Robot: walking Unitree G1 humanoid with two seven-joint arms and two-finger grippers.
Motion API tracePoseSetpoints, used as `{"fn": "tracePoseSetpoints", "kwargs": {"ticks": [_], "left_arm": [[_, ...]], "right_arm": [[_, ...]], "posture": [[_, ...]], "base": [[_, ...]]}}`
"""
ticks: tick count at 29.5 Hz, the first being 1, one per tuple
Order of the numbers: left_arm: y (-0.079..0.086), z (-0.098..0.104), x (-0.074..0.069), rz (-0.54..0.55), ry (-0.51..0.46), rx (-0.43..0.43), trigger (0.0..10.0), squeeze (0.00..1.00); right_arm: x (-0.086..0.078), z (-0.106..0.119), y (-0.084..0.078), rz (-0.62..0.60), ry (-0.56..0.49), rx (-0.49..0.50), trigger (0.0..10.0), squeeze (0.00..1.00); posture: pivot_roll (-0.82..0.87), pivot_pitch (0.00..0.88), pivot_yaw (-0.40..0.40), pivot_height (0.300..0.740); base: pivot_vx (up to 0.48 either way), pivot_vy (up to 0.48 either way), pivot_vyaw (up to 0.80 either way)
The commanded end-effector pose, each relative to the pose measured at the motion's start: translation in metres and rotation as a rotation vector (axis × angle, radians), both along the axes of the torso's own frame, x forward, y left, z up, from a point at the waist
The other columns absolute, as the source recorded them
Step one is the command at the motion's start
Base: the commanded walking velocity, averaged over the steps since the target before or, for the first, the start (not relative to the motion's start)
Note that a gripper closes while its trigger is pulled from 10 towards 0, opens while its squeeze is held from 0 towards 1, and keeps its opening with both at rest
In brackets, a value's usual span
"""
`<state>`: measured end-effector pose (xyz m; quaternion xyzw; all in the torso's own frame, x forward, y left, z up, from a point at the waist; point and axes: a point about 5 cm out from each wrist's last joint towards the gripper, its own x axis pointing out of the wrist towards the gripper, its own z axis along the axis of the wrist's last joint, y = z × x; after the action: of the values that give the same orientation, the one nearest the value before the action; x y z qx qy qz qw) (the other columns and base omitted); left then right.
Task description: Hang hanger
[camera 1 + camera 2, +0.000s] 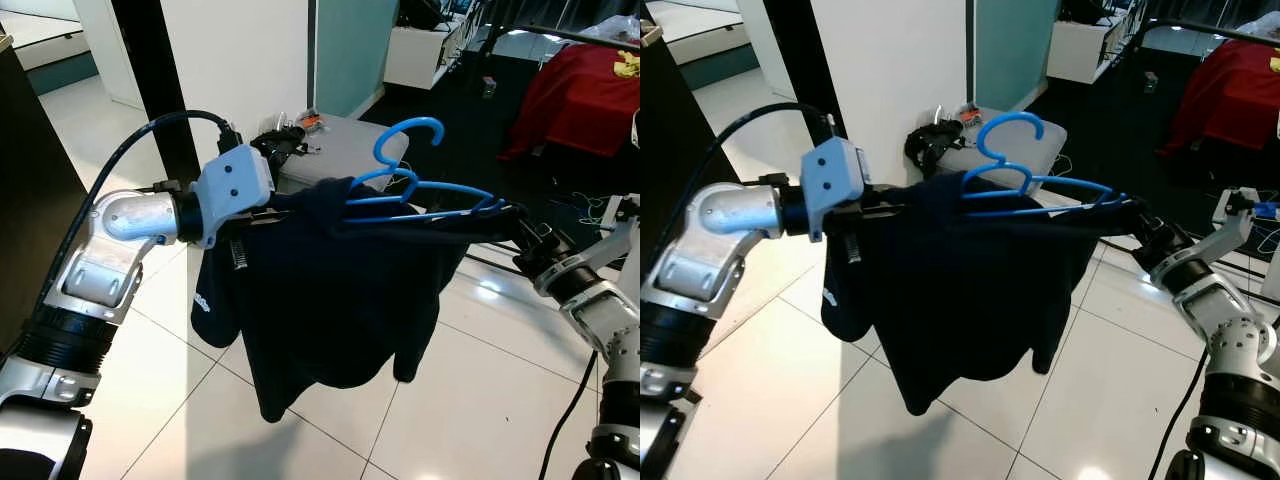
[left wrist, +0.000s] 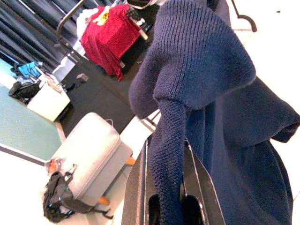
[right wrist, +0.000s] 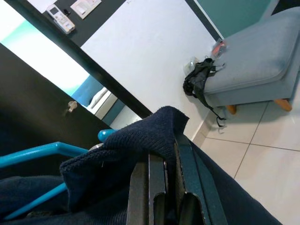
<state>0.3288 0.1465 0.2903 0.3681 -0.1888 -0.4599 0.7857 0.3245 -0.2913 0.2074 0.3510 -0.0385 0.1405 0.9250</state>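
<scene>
Pinching navy sweater (image 1: 330,290), left gripper (image 2: 165,187), right gripper (image 3: 166,183)

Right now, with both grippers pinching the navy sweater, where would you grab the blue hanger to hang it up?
Probably the neck just below the hook of the blue hanger, coming from above. The hook stands clear above the navy sweater, while the arms lie partly buried in the knit. The left gripper and right gripper are both shut on the sweater, so one must release first.

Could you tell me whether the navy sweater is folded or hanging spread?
Hanging spread: the navy sweater droops between left claw and right claw, blue hangers on top.
</scene>
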Motion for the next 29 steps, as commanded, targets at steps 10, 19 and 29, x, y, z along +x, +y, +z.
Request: {"fn": "tracePoseSetpoints", "kwargs": {"ticks": [10,19,29], "left_arm": [[0.028,0.022,-0.01,-0.039,0.012,-0.08,10.0,0.0],[0.021,0.029,-0.016,-0.115,0.036,-0.177,10.0,0.0],[0.027,0.012,-0.021,-0.187,0.131,-0.088,10.0,0.0]], "right_arm": [[-0.004,-0.008,-0.007,-0.04,0.032,-0.02,0.0,0.0],[-0.002,-0.009,-0.002,-0.018,0.035,-0.03,0.0,0.0],[-0.001,-0.007,-0.002,-0.015,0.028,-0.033,0.0,0.0]], "posture": [[0.01,0.081,-0.003,0.74],[0.0,0.077,-0.003,0.74],[0.0,0.073,-0.002,0.74]], "base": [[0.0,0.0,0.0],[0.0,0.0,0.0],[0.0,0.0,0.0]]}}
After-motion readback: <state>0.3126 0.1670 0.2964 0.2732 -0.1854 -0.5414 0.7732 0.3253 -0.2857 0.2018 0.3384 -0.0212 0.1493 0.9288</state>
